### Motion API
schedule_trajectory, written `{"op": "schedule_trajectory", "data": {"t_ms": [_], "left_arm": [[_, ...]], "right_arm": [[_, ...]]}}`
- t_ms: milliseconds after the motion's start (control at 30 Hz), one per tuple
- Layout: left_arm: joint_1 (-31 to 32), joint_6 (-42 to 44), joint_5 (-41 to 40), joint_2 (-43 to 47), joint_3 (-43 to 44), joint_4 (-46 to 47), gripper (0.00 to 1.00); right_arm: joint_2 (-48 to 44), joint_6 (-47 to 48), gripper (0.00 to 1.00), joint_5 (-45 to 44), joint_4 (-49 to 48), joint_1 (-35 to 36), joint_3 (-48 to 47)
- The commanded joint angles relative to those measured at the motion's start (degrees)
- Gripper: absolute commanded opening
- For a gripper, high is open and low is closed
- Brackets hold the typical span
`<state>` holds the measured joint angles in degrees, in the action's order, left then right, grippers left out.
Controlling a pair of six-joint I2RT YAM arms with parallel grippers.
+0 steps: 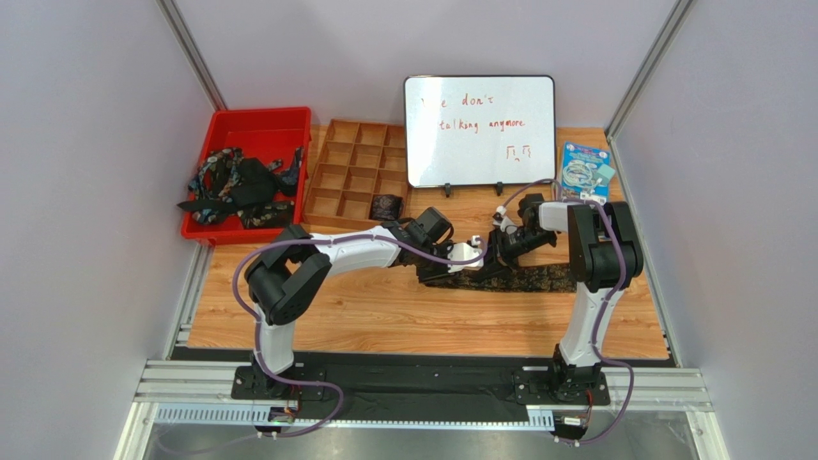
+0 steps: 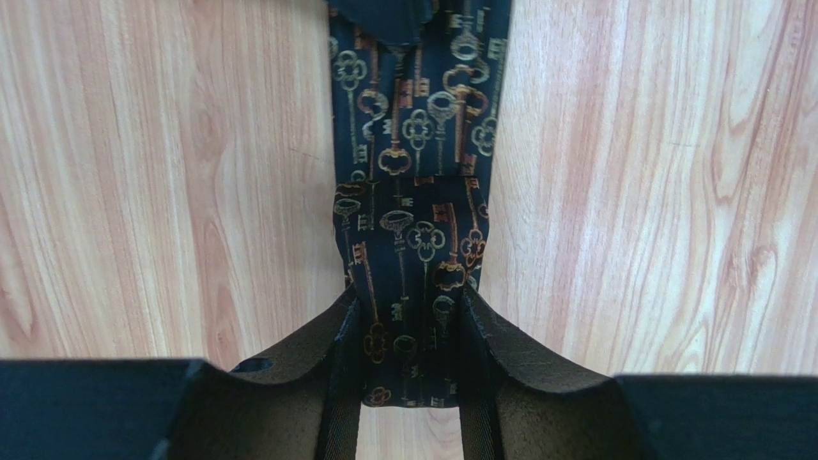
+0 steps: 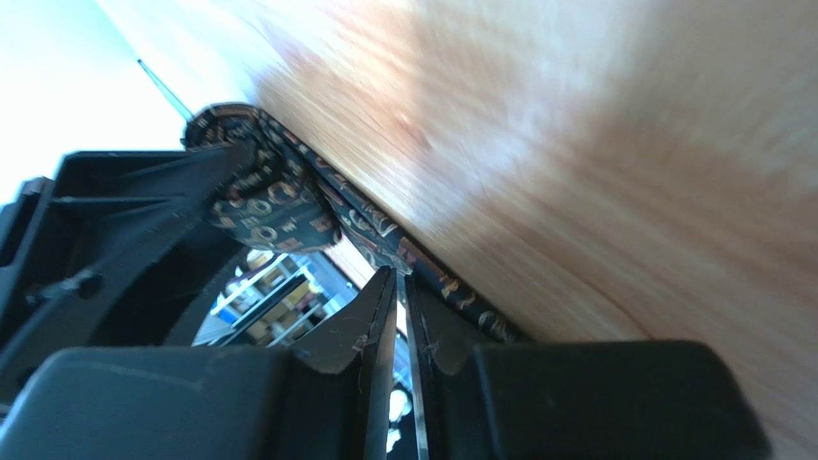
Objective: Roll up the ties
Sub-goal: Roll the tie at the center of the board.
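Tie [image 1: 538,279] lies flat toward the worktop's [image 1: 384,316] right edge; left end effector [image 2: 411,307] pinches its folded end, likely starting the coil; right end effector [image 3: 398,278] nearly pressed together against the strip, grip unclear

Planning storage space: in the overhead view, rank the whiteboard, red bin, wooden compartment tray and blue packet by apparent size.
1. whiteboard and red bin: about alike, not ranked
2. wooden compartment tray
3. blue packet
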<state>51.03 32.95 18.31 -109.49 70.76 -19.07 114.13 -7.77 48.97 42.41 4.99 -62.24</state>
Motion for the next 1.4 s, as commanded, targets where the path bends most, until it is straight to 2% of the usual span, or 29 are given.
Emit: {"op": "schedule_trajectory", "data": {"t_ms": [0, 133, 267, 367, 400, 533, 833, 933, 1067, 1167, 1200, 1300, 1367], "left_arm": [[-0.9, -0.1, -1.3, -1.4, 1.7, -9.7, 0.16], [-0.9, -0.9, -0.6, -1.1, 2.3, -10.5, 0.16], [-0.8, -1.1, -0.8, -2.2, 2.1, -10.0, 0.17], [-0.8, -2.2, -0.4, -2.9, 2.0, -9.4, 0.17], [-0.9, -2.6, -0.4, -3.1, 2.0, -9.1, 0.18], [-0.8, -4.2, -0.2, -3.7, 1.9, -8.2, 0.20], [-0.8, -4.8, 0.2, -4.0, 1.0, -7.2, 0.24], [-0.8, -5.0, 0.0, -3.9, 0.9, -7.2, 0.24], [-0.8, -5.1, 0.4, -3.0, 0.4, -6.9, 0.28], [-1.3, -5.3, 2.2, -0.9, -0.9, -6.1, 0.39], [-1.5, -5.7, 2.4, -0.1, -1.5, -5.4, 0.47], [-3.6, -7.7, 7.0, 3.7, -4.3, -2.1, 0.57], [-6.4, -10.6, 10.0, 7.3, -7.5, 2.8, 0.61]], "right_arm": [[-0.4, 1.6, 0.18, -7.3, 0.6, 0.1, 3.0], [-0.3, 1.1, 0.17, -8.0, 0.1, 0.1, 2.0], [-1.6, -0.6, 0.18, -4.3, -0.4, 0.1, -2.0], [-4.2, -4.8, 0.25, 1.7, -2.4, 0.5, -3.2], [-4.8, -5.7, 0.31, 2.9, -2.9, 1.4, -3.2], [-7.2, -10.5, 0.39, 7.7, -7.3, 4.7, -0.4], [-4.4, -17.4, 0.40, 8.2, -17.6, 11.3, 2.6], [-2.0, -16.8, 0.35, 6.5, -17.3, 12.3, 2.7], [2.1, -14.5, 0.18, 2.7, -14.9, 11.7, 2.6], [5.3, -13.7, 0.13, 1.3, -13.2, 10.7, 2.3], [6.1, -13.3, 0.11, 1.2, -12.8, 10.6, 2.0], [7.6, -12.2, 0.04, 0.2, -11.3, 9.9, 1.3], [7.8, -11.0, 0.00, -0.5, -10.0, 9.5, 1.2]]}}
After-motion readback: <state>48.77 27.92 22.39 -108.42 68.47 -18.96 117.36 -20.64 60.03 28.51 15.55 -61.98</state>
